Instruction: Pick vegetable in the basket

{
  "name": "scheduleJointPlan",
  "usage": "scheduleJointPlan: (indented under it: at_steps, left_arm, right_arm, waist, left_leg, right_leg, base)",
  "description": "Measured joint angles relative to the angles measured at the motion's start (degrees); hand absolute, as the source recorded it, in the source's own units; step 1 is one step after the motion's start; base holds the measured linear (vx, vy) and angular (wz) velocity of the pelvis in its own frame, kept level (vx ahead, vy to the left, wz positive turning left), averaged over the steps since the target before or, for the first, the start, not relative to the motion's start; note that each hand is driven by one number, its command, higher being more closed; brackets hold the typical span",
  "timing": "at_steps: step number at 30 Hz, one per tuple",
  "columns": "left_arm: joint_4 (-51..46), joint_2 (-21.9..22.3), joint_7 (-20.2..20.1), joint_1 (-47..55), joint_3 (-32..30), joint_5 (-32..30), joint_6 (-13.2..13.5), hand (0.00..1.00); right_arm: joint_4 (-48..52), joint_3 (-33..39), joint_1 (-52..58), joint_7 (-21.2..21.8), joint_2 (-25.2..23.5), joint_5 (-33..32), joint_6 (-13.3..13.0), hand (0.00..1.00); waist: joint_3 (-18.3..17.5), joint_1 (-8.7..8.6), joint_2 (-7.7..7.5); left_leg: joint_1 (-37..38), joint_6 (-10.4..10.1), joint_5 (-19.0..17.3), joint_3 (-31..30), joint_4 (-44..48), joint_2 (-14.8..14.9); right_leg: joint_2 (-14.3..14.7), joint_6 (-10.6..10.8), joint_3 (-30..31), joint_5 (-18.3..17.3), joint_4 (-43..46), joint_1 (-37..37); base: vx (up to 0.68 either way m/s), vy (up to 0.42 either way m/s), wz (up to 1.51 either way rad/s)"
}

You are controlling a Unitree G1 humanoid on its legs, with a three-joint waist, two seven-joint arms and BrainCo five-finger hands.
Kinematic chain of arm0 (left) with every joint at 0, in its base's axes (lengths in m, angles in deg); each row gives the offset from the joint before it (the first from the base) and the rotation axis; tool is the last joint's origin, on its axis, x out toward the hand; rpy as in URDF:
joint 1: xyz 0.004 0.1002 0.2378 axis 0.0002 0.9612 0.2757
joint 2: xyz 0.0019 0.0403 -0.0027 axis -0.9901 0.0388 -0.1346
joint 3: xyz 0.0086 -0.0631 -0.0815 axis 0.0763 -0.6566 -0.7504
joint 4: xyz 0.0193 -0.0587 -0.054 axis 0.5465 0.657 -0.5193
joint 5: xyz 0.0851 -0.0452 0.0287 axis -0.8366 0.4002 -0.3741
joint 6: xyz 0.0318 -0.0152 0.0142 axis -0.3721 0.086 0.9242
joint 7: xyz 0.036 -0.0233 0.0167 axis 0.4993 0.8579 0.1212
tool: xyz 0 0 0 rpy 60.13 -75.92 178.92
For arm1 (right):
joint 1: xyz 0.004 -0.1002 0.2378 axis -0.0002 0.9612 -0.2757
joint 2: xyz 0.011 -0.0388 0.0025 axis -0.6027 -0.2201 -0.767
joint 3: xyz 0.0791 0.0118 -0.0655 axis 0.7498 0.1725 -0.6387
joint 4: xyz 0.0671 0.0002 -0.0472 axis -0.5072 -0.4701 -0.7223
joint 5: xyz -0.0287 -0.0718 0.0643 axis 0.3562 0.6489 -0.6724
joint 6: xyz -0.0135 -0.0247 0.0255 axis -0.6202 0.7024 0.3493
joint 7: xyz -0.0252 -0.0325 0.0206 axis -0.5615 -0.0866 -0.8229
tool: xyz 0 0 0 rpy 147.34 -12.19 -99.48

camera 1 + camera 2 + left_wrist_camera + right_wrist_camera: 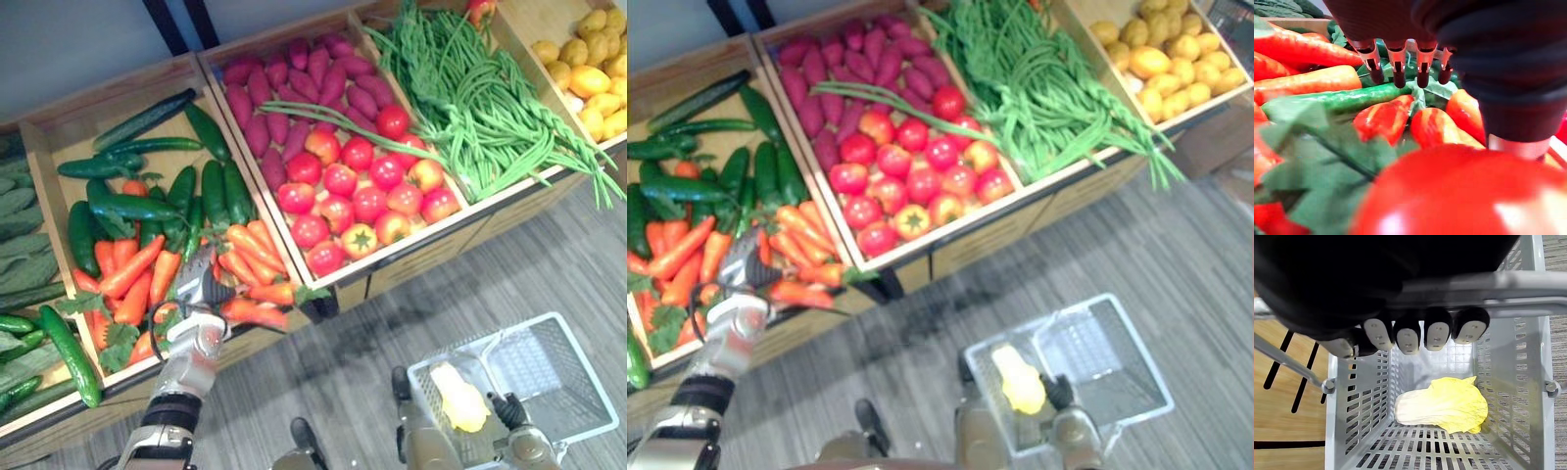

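Crates of produce stand in a row before you, and the one that matters is the left crate (44, 147), where cucumbers (132, 206) lie at the back and carrots (132, 269) are heaped at the front. Next down in size is the grey mesh basket (588, 367), hanging low on your right side over the floor, with a yellow cabbage (1449, 404) lying in its bottom. Your right hand (1408, 335) has its fingers curled round the basket's handle (1528, 284) and carries it. Your left hand (201, 284) hovers over the front of the carrot heap with its fingers (1399, 73) stretched out and slack; you have nothing clasped, as far as the wrist view shows. One carrot (1382, 118) lies just below those fingertips, beside a cucumber and some leafy tops. Expect it to be light, stiff and smooth, so it will likely roll or slip rather than bend. Take it across the thick upper half, thumb against one side and fingers on the other, and keep off the leaves, which look limp and give no hold. Neighbouring carrots lean on it, so lifting may shift them.
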Motion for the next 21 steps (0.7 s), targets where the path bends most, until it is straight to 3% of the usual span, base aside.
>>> scheduleJointPlan:
  at_steps: [10,21]
  left_arm:
    - [-15.24,2.86,-1.42,4.06,0.15,-1.15,1.87,0.0]
    - [-19.37,5.22,-1.44,5.0,0.11,-1.19,1.88,0.0]
  right_arm:
    - [0.4,2.27,1.8,0.16,-0.58,0.01,0.28,1.0]
    - [0.41,3.39,2.78,0.16,-1.52,0.03,0.48,1.0]
  waist:
    - [-0.08,1.44,0.14]
    - [-0.15,2.79,0.12]
  left_leg:
    - [0.29,0.17,0.4,-0.83,-0.35,-0.03]
    - [0.46,0.18,0.4,-1.54,-0.41,0.03]
  right_leg:
    - [-0.06,0.0,-0.16,0.0,0.01,0.74]
    - [0.02,0.0,-0.26,0.0,-0.03,1.57]
  base:
    - [-0.01,-0.015,0.03]
    - [0.0,-0.004,0.01]
